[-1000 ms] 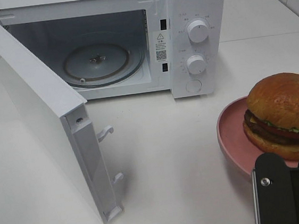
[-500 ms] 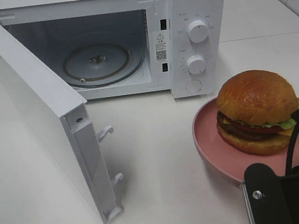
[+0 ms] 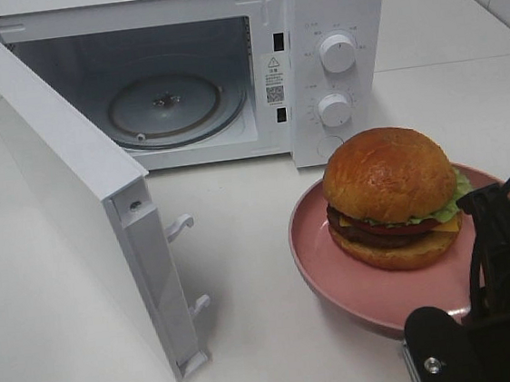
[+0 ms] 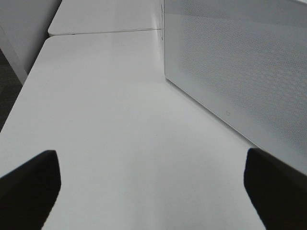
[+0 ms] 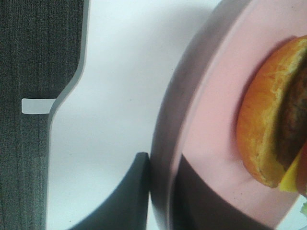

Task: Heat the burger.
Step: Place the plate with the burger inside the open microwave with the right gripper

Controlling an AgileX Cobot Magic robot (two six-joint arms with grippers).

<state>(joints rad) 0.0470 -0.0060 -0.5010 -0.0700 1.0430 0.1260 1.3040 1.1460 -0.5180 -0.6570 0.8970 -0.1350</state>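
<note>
Right gripper (image 5: 160, 191) pinched on the near rim of the plate (image 3: 322, 266) — burger (image 3: 391, 197) upright on it, just before the microwave (image 3: 326, 1) controls. Left gripper (image 4: 152, 189) spread wide, empty. Door (image 3: 64, 193) open, turntable (image 3: 166, 107) bare — loading, closing and heating remain, by my judgement.

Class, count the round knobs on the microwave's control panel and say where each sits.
2. The upper knob sits high on the control panel; the lower knob sits just beneath it. The panel faces the camera, so none seems hidden.
</note>
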